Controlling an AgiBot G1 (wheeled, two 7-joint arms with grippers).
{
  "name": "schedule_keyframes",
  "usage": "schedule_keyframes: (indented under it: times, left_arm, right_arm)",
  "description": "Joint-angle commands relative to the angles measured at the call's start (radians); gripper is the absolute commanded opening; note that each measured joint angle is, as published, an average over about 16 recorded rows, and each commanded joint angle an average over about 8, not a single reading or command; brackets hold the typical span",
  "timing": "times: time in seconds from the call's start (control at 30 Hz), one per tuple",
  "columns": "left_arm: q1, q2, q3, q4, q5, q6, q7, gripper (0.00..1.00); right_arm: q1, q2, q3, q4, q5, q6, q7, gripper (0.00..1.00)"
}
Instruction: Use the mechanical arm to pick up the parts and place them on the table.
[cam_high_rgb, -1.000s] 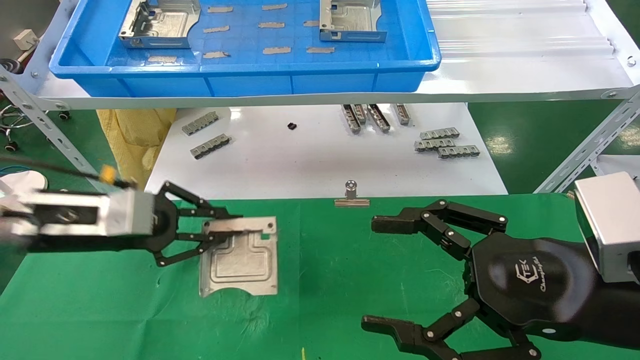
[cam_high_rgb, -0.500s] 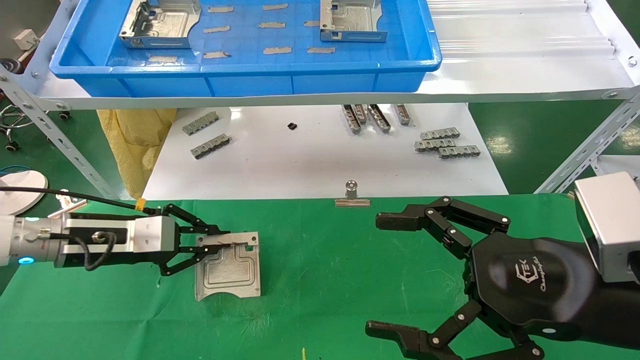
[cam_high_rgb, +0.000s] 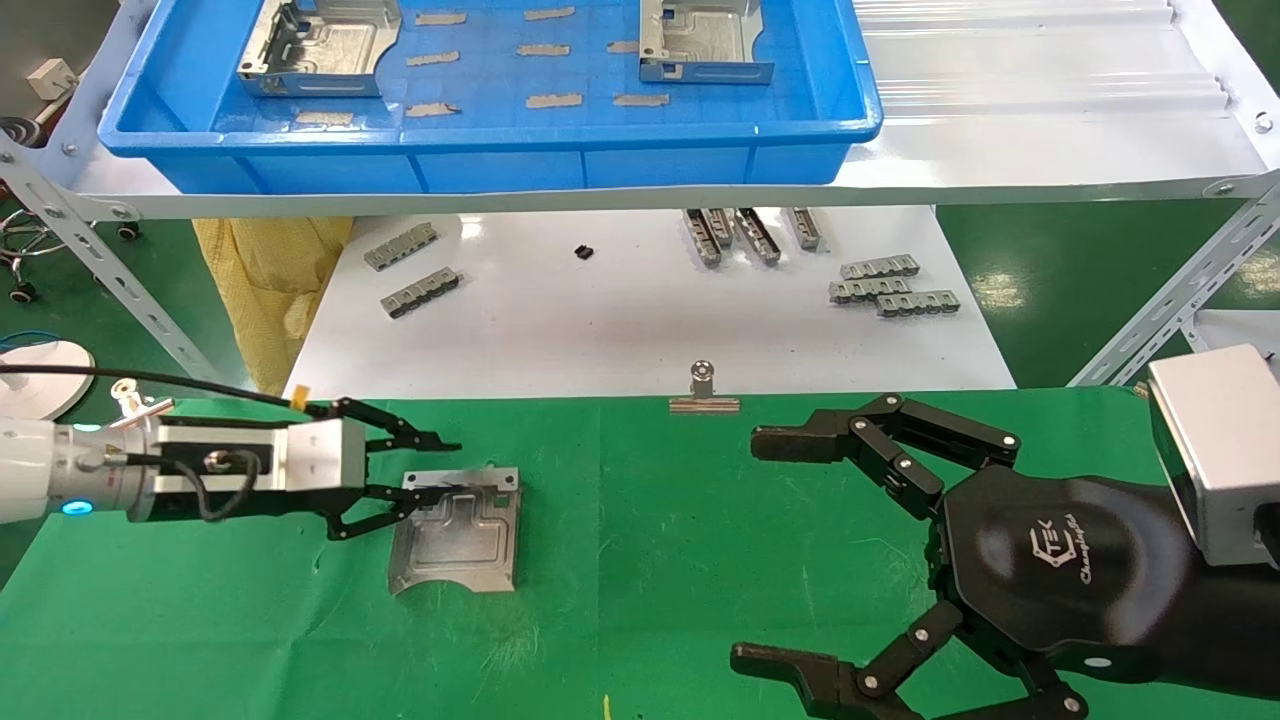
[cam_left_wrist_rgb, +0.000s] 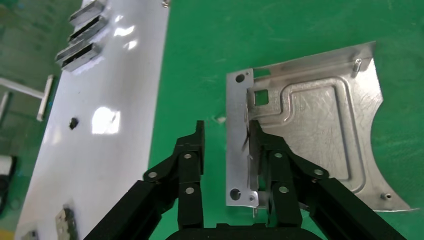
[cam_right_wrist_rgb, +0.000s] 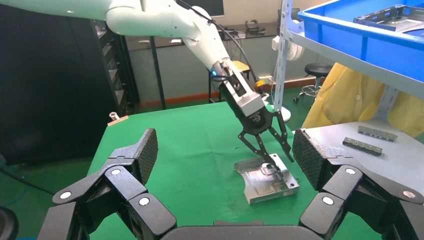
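A plate (cam_high_rgb: 455, 540) lies flat on the table (cam_high_rgb: 650, 560), left of the binder clip (cam_high_rgb: 704, 392) at the table's far edge, with the left gripper (cam_high_rgb: 440, 467) at the plate's far left corner, one finger over the plate and the other beyond its edge. The right gripper (cam_high_rgb: 790, 555) hangs over the table right of the clip, well apart from the plate. Behind the clip a lower surface (cam_high_rgb: 620, 320) carries small strips (cam_high_rgb: 885, 285), and above it a shelf (cam_high_rgb: 1000, 120) bears a tray (cam_high_rgb: 480, 150) with two more plates (cam_high_rgb: 320, 45) in it.
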Motion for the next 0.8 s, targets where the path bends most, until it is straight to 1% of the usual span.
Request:
schedule_keyframes:
  times: [0.03, 0.23, 0.43, 0.6, 0.8]
  left_arm:
    - [-0.007, 0.001, -0.003, 0.014, -0.004, 0.014, -0.005, 1.0]
    - [-0.02, -0.008, -0.025, 0.052, -0.04, 0.12, -0.135, 1.0]
    - [-0.01, -0.02, -0.051, 0.063, -0.078, 0.139, -0.26, 1.0]
    - [-0.004, -0.024, -0.059, 0.062, -0.09, 0.146, -0.291, 1.0]
    - [-0.002, -0.024, -0.059, 0.056, -0.09, 0.143, -0.282, 1.0]
  right_arm:
    - [0.0, 0.0, 0.0, 0.0, 0.0, 0.0, 0.0, 1.0]
    - [0.0, 0.0, 0.0, 0.0, 0.0, 0.0, 0.0, 1.0]
    - [0.0, 0.0, 0.0, 0.0, 0.0, 0.0, 0.0, 1.0]
    - [0.0, 0.0, 0.0, 0.0, 0.0, 0.0, 0.0, 1.0]
    - [0.0, 0.0, 0.0, 0.0, 0.0, 0.0, 0.0, 1.0]
